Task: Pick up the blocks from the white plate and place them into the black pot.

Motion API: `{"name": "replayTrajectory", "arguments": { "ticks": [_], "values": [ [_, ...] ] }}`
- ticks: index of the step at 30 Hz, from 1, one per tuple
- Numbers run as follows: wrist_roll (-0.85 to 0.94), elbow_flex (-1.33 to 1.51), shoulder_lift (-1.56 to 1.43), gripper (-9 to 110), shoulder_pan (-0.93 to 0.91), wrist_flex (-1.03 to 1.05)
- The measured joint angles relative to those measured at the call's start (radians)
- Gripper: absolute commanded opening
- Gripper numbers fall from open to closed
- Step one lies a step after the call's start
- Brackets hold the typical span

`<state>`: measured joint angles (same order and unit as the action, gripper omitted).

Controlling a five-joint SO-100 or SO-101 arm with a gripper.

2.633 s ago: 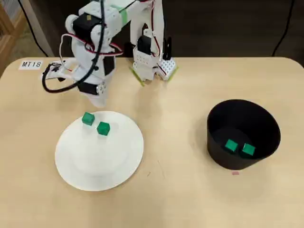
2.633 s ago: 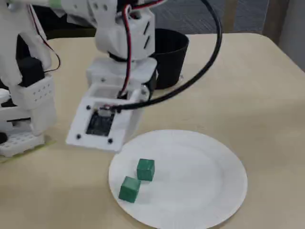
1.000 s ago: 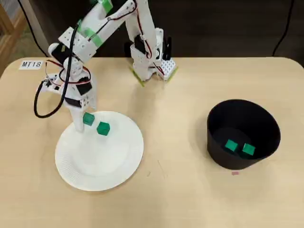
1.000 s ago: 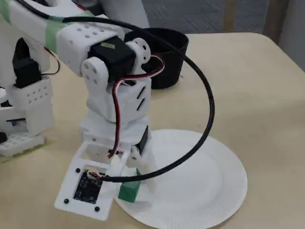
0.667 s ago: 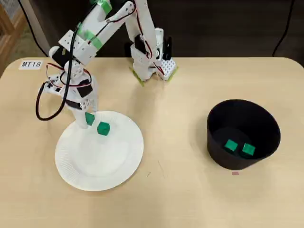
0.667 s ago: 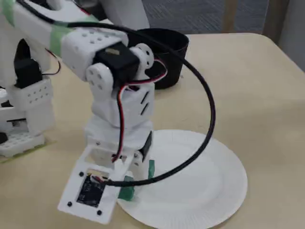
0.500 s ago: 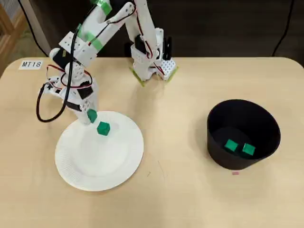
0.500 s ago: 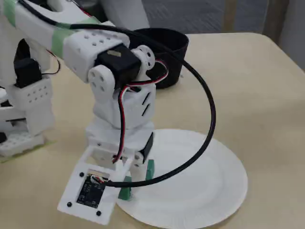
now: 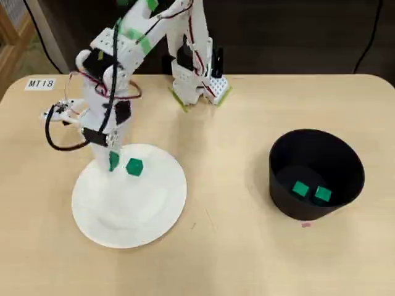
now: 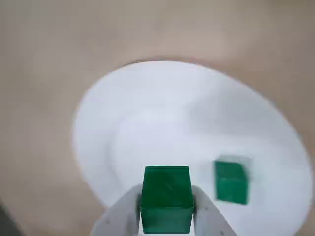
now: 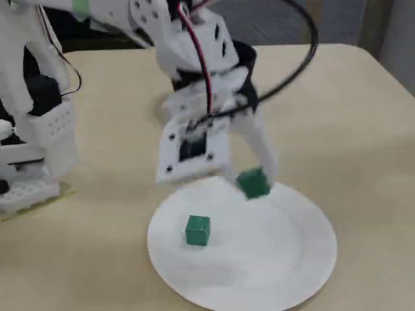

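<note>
I have one green block pinched and lifted clear of the white plate

My gripper [image 10: 166, 209] has its two white fingers [image 10: 120, 216] pressed against opposite sides of a green cube [image 10: 166, 198]; in the fixed view that held cube [image 11: 253, 183] hangs in the air above the far part of the white plate [image 11: 285, 272]. A second block [image 11: 198, 230] lies on the plate, apart from the pincer and nearer its left rim in that view. In the overhead view the black pot [image 9: 284, 197] stands well apart to the right, and I see two more cubes [image 9: 300, 189] [image 9: 322, 195] side by side on its floor
</note>
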<state>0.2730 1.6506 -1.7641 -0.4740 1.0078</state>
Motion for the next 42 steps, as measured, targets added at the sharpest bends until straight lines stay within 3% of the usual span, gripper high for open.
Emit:
{"name": "replayTrajectory", "arguments": {
  "ticks": [7, 14, 21, 35, 42],
  "values": [
    [-0.184, 0.0, -0.192, -2, 0.291, -0.104],
    [-0.336, 0.0, -0.255, -2, 0.678, -0.031],
    [-0.411, 0.011, -0.261, -2, 0.943, 0.057],
    [-0.396, -0.003, -0.12, -2, 1.106, 0.126],
    [-0.291, -0.291, 0.16, -2, 1.118, 0.321]
  ]
}}
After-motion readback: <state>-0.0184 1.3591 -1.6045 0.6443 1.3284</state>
